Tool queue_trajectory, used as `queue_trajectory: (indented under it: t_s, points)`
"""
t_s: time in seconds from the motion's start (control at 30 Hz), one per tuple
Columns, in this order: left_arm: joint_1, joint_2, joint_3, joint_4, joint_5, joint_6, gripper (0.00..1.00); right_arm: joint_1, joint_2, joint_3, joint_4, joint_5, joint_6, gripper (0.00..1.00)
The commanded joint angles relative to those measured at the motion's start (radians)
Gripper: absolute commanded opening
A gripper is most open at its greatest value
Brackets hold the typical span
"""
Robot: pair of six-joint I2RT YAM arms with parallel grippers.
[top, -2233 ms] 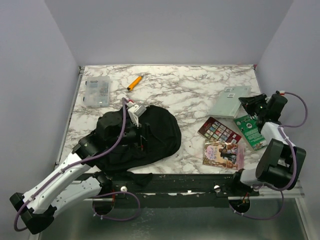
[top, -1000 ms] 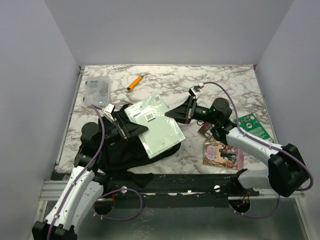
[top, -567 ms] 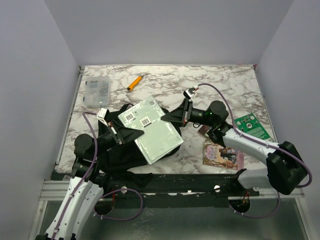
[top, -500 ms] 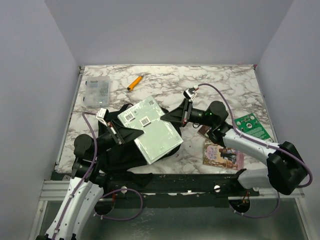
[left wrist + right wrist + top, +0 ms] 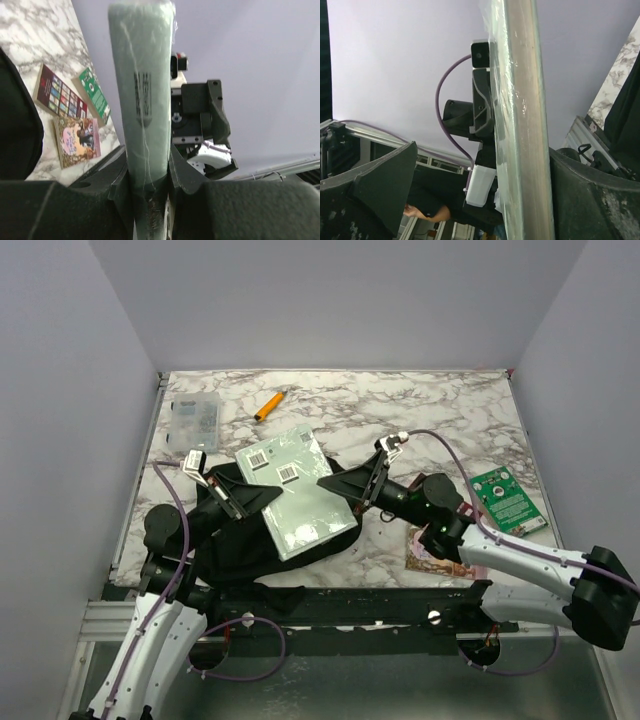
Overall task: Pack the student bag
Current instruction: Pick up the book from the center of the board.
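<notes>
The student bag (image 5: 235,552) is a black fabric backpack lying at the table's front left. Above it hangs a flat pale green shrink-wrapped book (image 5: 293,490) with barcode stickers. My left gripper (image 5: 252,500) is shut on the book's left edge. In the left wrist view the book (image 5: 142,90) stands edge-on, pinched between the fingers of that gripper (image 5: 150,172), with the bag (image 5: 17,130) at the left. My right gripper (image 5: 338,484) is open at the book's right edge. In the right wrist view the book (image 5: 522,125) runs between wide-apart jaws, close to the right finger (image 5: 590,195).
A clear plastic box (image 5: 193,422) and an orange marker (image 5: 268,405) lie at the back left. A green booklet (image 5: 508,502) and a picture book (image 5: 422,543) lie at the right, partly under my right arm. A dark red book (image 5: 57,97) shows in the left wrist view.
My left gripper closed on the green book's left edge, then my right gripper opened and let go of its right edge. The book shifted slightly left over the bag.
</notes>
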Motion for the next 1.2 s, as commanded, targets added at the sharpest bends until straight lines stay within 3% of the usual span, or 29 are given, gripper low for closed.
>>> queue_trajectory:
  t_s: [0.0, 0.27, 0.43, 0.53, 0.87, 1.0, 1.17]
  points:
    - [0.002, -0.008, 0.065, 0.099, -0.121, 0.018, 0.00, 0.115, -0.010, -0.038, 0.032, 0.207, -0.015, 1.00]
    - [0.002, -0.017, 0.068, 0.102, -0.218, 0.035, 0.00, 0.258, -0.039, -0.125, 0.136, 0.466, 0.001, 1.00]
    - [0.002, -0.026, 0.081, 0.103, -0.270, 0.021, 0.00, 0.263, -0.102, -0.127, -0.026, 0.555, 0.006, 1.00]
    - [0.002, -0.025, 0.091, 0.105, -0.323, -0.004, 0.00, 0.285, -0.106, -0.147, -0.015, 0.601, 0.042, 1.00]
    - [0.002, 0.039, 0.104, 0.181, -0.344, -0.075, 0.00, 0.393, 0.143, -0.040, 0.223, 0.649, 0.060, 0.76]
    - [0.000, 0.028, 0.063, 0.204, -0.359, -0.110, 0.00, 0.449, 0.220, -0.034, 0.373, 0.749, 0.048, 0.74]
    - [-0.001, 0.018, 0.015, 0.237, -0.385, -0.151, 0.00, 0.503, 0.285, 0.007, 0.443, 0.855, 0.009, 0.72]
